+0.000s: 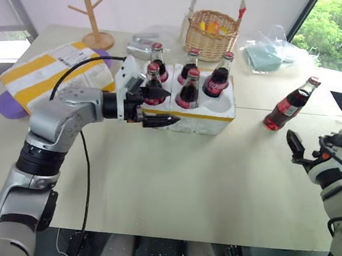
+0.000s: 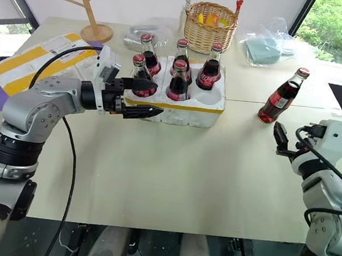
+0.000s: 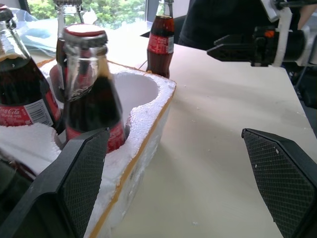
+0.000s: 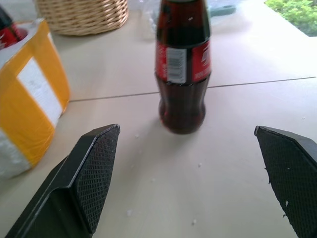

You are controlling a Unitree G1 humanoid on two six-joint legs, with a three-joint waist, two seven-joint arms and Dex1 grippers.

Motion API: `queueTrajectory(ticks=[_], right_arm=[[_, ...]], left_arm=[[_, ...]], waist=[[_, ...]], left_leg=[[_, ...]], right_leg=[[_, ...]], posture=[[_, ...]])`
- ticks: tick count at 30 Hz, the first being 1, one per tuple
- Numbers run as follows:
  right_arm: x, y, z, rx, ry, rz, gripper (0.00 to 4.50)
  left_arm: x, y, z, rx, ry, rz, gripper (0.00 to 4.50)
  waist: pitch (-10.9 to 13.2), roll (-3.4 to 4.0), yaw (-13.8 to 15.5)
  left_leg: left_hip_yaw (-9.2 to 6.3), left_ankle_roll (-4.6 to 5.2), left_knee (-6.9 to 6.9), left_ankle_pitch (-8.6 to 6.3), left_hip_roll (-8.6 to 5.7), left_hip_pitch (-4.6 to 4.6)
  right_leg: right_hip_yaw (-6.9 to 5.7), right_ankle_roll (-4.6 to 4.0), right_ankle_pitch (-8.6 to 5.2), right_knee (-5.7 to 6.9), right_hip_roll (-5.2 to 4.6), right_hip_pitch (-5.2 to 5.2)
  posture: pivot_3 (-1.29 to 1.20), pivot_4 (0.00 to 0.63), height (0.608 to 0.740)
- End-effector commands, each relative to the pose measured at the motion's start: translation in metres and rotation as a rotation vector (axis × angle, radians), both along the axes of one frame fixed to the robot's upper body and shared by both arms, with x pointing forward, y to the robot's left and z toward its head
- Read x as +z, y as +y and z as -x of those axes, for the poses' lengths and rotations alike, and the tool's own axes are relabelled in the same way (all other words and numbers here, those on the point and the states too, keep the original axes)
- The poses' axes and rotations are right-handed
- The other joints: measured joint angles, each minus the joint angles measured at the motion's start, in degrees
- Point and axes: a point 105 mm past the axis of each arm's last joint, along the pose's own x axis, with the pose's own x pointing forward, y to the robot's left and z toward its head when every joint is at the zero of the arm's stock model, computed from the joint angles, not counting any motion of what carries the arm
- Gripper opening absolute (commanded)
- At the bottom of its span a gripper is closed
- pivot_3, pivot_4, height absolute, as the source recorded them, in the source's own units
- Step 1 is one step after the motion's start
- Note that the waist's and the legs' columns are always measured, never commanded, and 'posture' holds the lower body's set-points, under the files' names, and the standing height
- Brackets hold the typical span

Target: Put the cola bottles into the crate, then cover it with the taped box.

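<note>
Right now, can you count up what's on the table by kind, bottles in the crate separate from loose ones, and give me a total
Cola bottles in the crate: 5, e.g.
Cola bottles loose on the table: 1
Crate: 1
Taped box: 1
Wicker basket: 1
Wooden rack: 1
Plastic bags: 2
Total: at least 12

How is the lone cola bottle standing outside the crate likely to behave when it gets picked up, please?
The lone cola bottle looks tall on a narrow base, so a sideways nudge would probably tip it. Its smooth glass may be slippery. Nearly full of dark cola, it is likely heavy for its size.
</note>
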Motion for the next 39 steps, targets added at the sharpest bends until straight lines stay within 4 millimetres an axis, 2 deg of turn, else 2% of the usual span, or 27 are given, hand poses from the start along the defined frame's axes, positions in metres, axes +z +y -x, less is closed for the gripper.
queueTrajectory(ticks=[1,6,24,31,34,36,39], right_arm=[[0.020,-0.007,-0.012,0.001,-0.079,0.036,4.45],[0.022,-0.009,-0.033,0.022,-0.082,0.064,4.45],[0.020,-0.009,-0.089,0.066,-0.080,0.057,4.45],[0.012,-0.019,-0.110,0.048,-0.066,0.010,4.45],[0.011,-0.020,-0.113,0.050,-0.071,-0.004,3.66],[0.011,-0.020,-0.113,0.056,-0.071,0.004,2.74],[0.014,-0.020,-0.109,0.065,-0.082,0.038,2.77]], left_arm=[[0.013,0.001,0.001,0.002,-0.057,0.009,4.50],[0.014,0.005,0.003,0.025,-0.062,0.011,4.50],[0.018,0.016,0.009,0.118,-0.075,0.021,4.50],[0.020,0.017,0.012,0.122,-0.075,0.015,4.50],[0.021,0.016,0.013,0.116,-0.074,0.010,4.50],[0.021,0.015,0.013,0.107,-0.072,0.011,4.50],[0.021,0.013,0.015,0.092,-0.069,0.015,4.50]], waist=[[0.00,0.01,0.03],[0.00,0.01,0.17],[0.00,0.01,0.02],[0.00,0.01,0.07],[0.00,0.01,0.12],[0.00,0.01,0.07],[0.00,0.01,0.04]], left_leg=[[0.00,0.00,-0.01,0.00,0.00,0.00],[0.00,0.00,0.00,0.00,0.00,-0.02],[0.01,0.00,-0.01,0.00,0.00,-0.02],[0.01,-0.01,-0.02,0.01,0.00,-0.02],[0.02,-0.01,-0.02,0.01,-0.01,-0.03],[0.02,-0.01,-0.02,0.01,-0.01,-0.04],[0.02,-0.01,-0.02,0.01,-0.01,-0.04]], right_leg=[[0.00,0.00,0.00,0.00,0.00,0.00],[0.00,0.02,0.01,-0.01,0.00,0.00],[0.00,0.04,0.02,-0.02,0.00,0.00],[0.00,0.04,0.02,-0.02,0.00,0.00],[0.00,0.04,0.02,-0.03,-0.01,0.00],[0.00,0.04,0.02,-0.03,-0.01,0.00],[0.00,0.05,0.02,-0.02,-0.01,0.00]], posture=[[0.00,0.150,0.739],[0.00,0.150,0.739],[0.00,0.150,0.739],[0.00,0.150,0.739],[0.00,0.150,0.739],[0.00,0.150,0.739],[0.00,0.150,0.739]])
